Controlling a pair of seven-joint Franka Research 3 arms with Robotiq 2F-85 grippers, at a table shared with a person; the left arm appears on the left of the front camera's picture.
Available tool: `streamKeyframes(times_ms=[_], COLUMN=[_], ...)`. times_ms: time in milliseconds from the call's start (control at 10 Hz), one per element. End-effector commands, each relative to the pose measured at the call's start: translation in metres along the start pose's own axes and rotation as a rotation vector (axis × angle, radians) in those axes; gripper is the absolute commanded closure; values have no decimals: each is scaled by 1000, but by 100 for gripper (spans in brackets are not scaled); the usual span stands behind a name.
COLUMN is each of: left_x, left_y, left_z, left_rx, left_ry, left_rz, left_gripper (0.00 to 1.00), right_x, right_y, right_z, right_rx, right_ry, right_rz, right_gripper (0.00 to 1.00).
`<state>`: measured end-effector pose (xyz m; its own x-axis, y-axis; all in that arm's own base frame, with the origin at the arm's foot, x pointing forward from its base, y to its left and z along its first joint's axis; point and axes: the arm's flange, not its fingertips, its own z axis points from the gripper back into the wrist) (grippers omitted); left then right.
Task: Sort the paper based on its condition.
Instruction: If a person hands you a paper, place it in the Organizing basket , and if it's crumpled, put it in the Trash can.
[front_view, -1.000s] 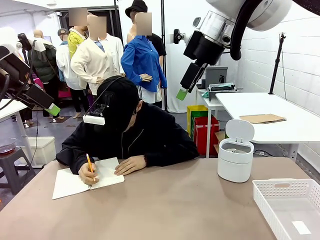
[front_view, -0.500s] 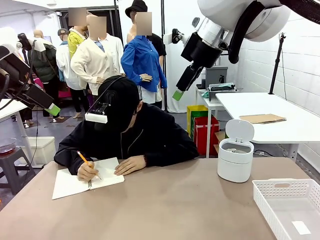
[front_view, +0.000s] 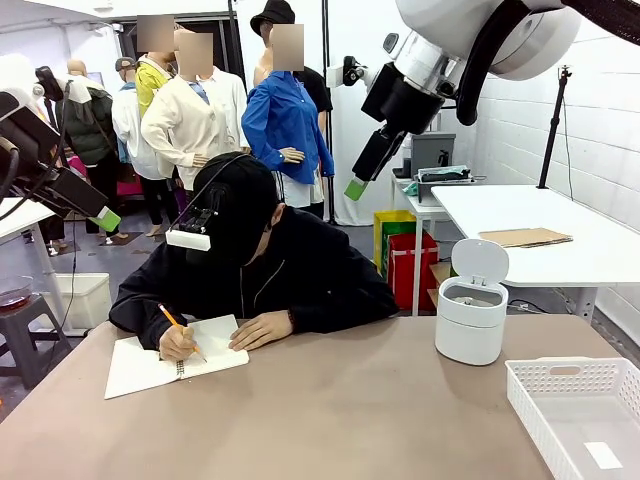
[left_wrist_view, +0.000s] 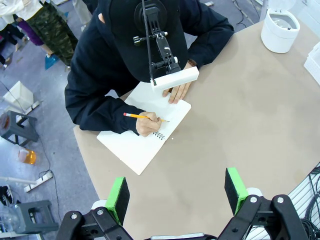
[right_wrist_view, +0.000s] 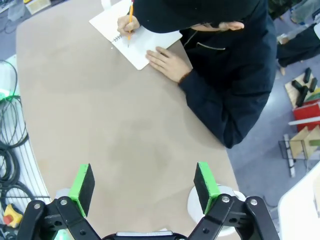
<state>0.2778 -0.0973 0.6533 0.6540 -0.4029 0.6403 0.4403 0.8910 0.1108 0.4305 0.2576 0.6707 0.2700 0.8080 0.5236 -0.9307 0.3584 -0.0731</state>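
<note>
Tan table (front_view: 330, 410), rounded far corners. On it, front view: open white spiral notebook (front_view: 165, 360) at approx 9 o'clock, near far-left edge; person's hand w/ yellow pencil (front_view: 180, 333) rests on the page, other hand (front_view: 258, 330) flat on notebook's right edge. White lidded bin (front_view: 471, 312), lid up, stands at approx 2 o'clock, well apart from notebook. White slotted basket (front_view: 560, 385) at 4 o'clock by right edge, just beside bin but not touching; small white slip (front_view: 603, 455) lies inside.

You see the white basket (front_view: 575, 410) cut off at the frame's right edge; the bin's (right_wrist_view: 200, 202) body sits below and to the right of your right tool (right_wrist_view: 145, 187).
</note>
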Motion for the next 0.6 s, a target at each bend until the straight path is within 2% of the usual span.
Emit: streamKeyframes(times_ms=[0,500], left_x=[0,0], left_y=[0,0], left_z=[0,0], left_rx=[1,1], left_ry=[0,0], left_rz=[0,0], left_gripper=[0,0], right_x=[1,1], right_y=[-1,-1], right_z=[0,0], right_rx=[7,7], right_ry=[7,7], right_rz=[-6,-6], right_gripper=[0,0])
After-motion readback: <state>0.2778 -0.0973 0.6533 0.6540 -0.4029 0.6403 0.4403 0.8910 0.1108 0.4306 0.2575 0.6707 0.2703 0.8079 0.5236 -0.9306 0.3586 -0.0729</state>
